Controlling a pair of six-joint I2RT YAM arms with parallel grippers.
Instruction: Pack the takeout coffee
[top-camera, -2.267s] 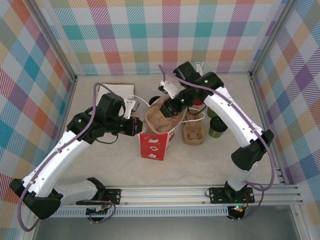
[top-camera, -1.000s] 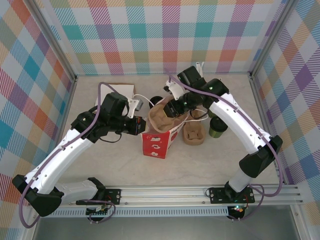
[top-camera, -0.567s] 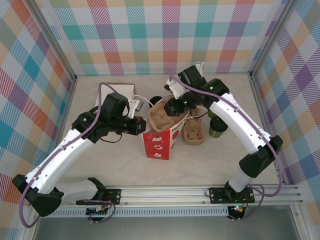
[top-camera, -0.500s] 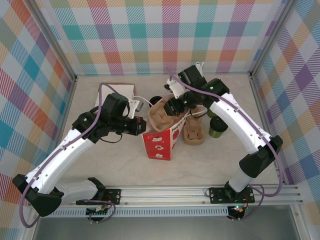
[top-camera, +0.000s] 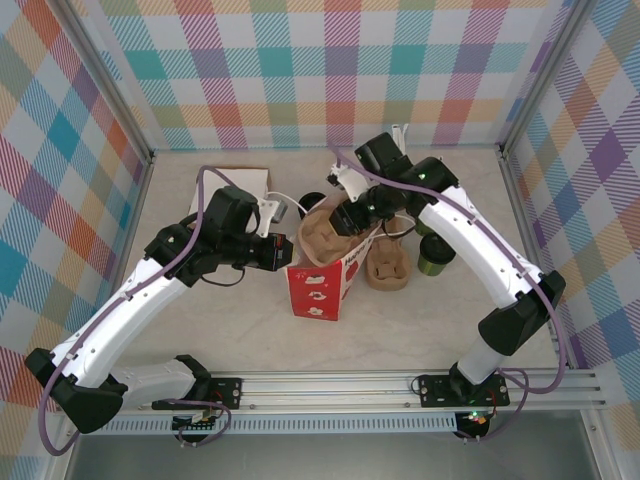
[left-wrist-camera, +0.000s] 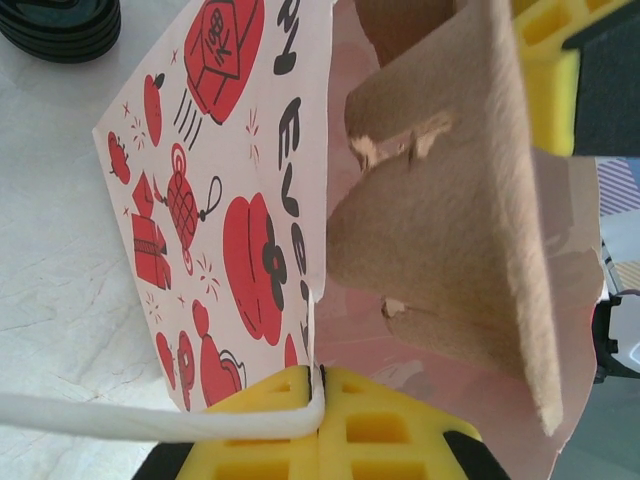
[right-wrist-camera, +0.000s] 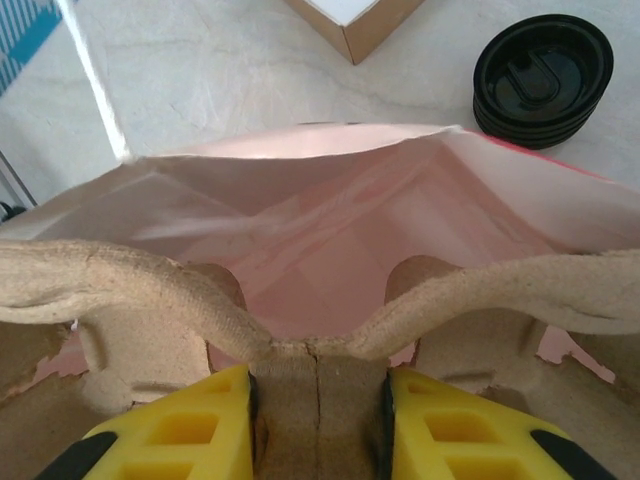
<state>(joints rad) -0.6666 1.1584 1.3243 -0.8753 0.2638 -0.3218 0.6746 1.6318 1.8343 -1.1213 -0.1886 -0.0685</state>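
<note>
From above, we see the left gripper (top-camera: 283, 255) pressed together on the edge of one red-and-white paper bag (top-camera: 318, 290). The right gripper (top-camera: 348, 218) pinches a brown cup tray (top-camera: 322, 235) that sits in the bag's mouth. A second tray (top-camera: 386, 266) lies to the right of that gripper, and the takeout coffee (top-camera: 435, 258) stands just past it. In the left wrist view, the bag wall and its white handle (left-wrist-camera: 120, 420) are nipped between the yellow fingers, and a stack of black lids (left-wrist-camera: 60, 25) sits ahead to the left. In the right wrist view, the fingers (right-wrist-camera: 170, 435) squeeze the tray's middle rib. The bag's pink inside opens just ahead, and a white box (right-wrist-camera: 360, 20) lies beyond.
</note>
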